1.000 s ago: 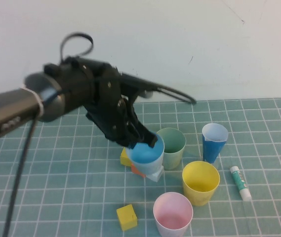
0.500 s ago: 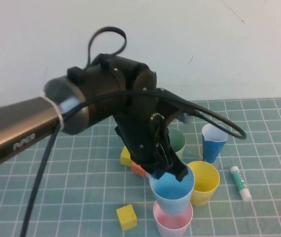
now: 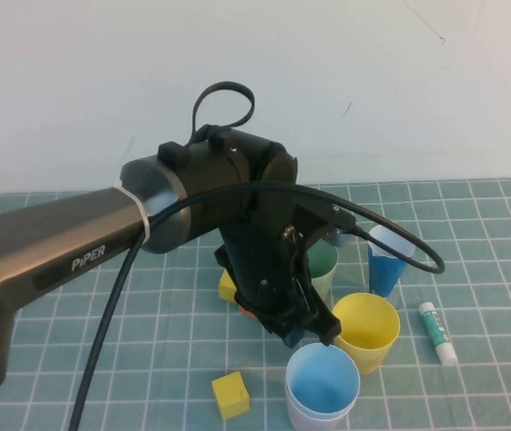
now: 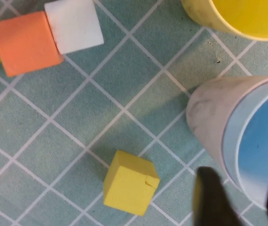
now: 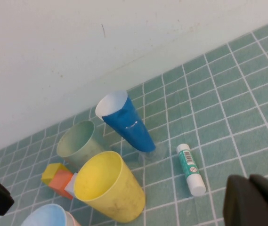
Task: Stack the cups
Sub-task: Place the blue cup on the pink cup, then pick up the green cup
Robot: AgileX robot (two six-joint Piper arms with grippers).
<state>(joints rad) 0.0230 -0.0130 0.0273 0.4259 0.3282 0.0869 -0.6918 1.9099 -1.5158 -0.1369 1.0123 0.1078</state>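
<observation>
Jaws of the left gripper [image 3: 313, 332] stand parted just above the far rim of the light blue cup [image 3: 322, 391], which sits nested inside the pink cup [image 4: 209, 125]; in the left wrist view one dark fingertip [image 4: 209, 197] lies outside the rim and the other at the frame edge, neither visibly pressing the wall, so the cup appears released. Jaws of the right gripper [image 5: 254, 200] are pressed together and empty, the arm parked out of the high view, near the glue stick [image 5: 190, 169] by its own wrist camera. Step in hand, as judged: first nesting done, release under way. The next move would call for a straight lift clear of the rim, then a grasp on the yellow cup [image 3: 365, 330], just beside the stack, or the pale green cup [image 3: 322, 265] behind it. The narrow dark blue cup [image 3: 389, 258] stands apart near the wall. Hidden or unclear: the left arm covers most of the green cup and the orange block [image 4: 25, 42] and white block [image 4: 75, 24] in the high view; a yellow block [image 3: 230, 395] lies near the stack; the pink cup shows only as a pale wall, its seating depth not readable
</observation>
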